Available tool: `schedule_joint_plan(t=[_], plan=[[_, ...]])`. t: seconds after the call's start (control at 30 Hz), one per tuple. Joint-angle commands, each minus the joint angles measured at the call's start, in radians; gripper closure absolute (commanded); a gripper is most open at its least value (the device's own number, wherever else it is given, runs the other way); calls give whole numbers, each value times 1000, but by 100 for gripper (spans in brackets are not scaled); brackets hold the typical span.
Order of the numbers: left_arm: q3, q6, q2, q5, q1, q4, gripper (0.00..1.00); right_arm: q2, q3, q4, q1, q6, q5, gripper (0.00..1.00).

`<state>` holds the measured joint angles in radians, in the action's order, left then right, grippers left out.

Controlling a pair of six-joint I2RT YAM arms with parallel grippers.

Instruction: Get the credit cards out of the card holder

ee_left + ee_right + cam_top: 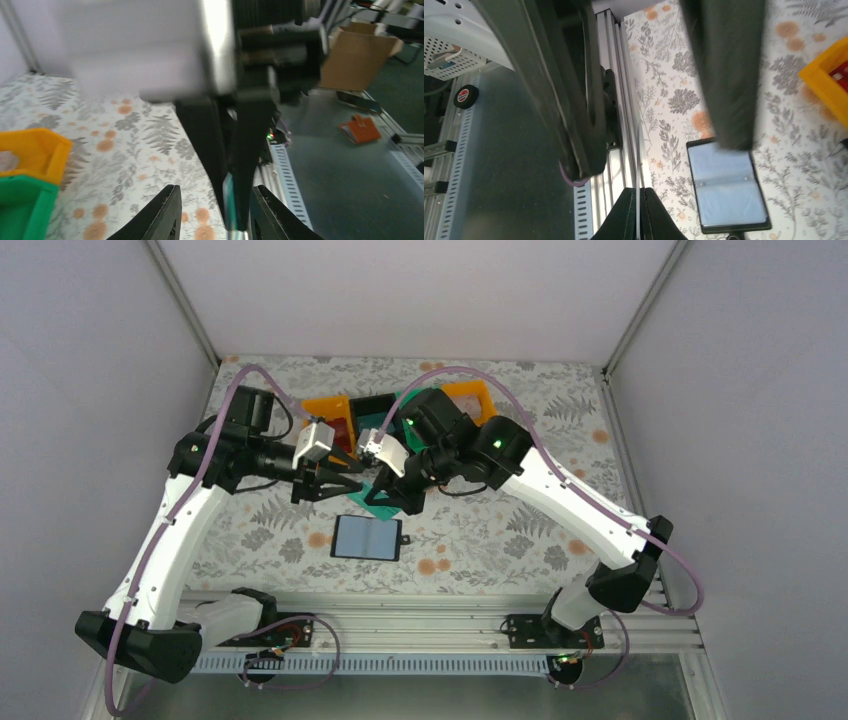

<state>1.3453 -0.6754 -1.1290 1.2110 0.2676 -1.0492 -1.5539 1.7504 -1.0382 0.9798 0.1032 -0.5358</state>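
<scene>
My right fingers are pinched shut on a credit card, my left fingers stand partly open around it, and the card holder lies open on the counter, just below mid-frame.

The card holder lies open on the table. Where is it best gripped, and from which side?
Probably by the small black tab on its right edge in the top view, coming down from above. The card holder lies flat and open, so only the tab sticks out clear of it.
</scene>
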Motion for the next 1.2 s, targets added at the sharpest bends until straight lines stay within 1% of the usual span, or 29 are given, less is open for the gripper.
schedule_joint_plan(t=[0.0,0.13,0.17,0.2,0.23,0.27,0.4,0.43,0.47,0.5,0.57,0.63,0.7,0.73,0.8,0.83,0.9,0.93,0.97,1.03,1.17], plan=[[-10,-256,-1,104,17,-178,65,6,114,-60,32,40,64,96],[-1,-247,5,99,22,-180,66,-6,115,-56,45,46,89,96],[-1,-255,7,97,23,-184,73,-6,115,-53,47,47,89,96],[-5,-254,10,95,23,-180,82,-6,117,-53,48,47,88,96],[-8,-242,14,92,23,-167,94,-5,116,-51,48,48,86,96],[-12,-222,20,90,23,-151,97,-4,116,-49,48,48,86,96],[-5,-170,28,136,24,-122,98,19,98,-33,48,49,100,96],[-3,-120,30,134,23,-92,98,35,85,-17,49,49,111,96],[-5,-23,36,122,21,-36,98,61,59,10,46,47,134,95],[-11,63,49,107,18,57,98,95,24,55,41,41,153,88],[-34,269,84,87,8,248,98,188,-80,176,20,7,212,53],[-68,528,133,24,7,486,98,296,-197,350,-16,-73,250,27],[-91,732,168,-67,5,674,98,418,-348,591,-72,-194,217,6],[-100,815,177,-91,4,750,98,458,-425,720,-94,-271,197,2],[-116,965,182,-103,4,848,98,496,-539,973,-126,-431,188,1],[-126,1020,181,-104,5,887,98,501,-586,1072,-132,-502,180,1],[-141,1089,182,-110,5,931,98,492,-644,1226,-135,-623,152,2],[-146,1106,185,-116,5,940,98,478,-651,1263,-135,-663,152,4],[-152,1117,188,-126,5,944,98,468,-651,1284,-135,-693,151,8],[-160,1133,194,-144,4,951,98,447,-641,1323,-135,-722,128,20],[-170,1150,204,-167,3,968,98,396,-597,1332,-135,-744,46,47]])
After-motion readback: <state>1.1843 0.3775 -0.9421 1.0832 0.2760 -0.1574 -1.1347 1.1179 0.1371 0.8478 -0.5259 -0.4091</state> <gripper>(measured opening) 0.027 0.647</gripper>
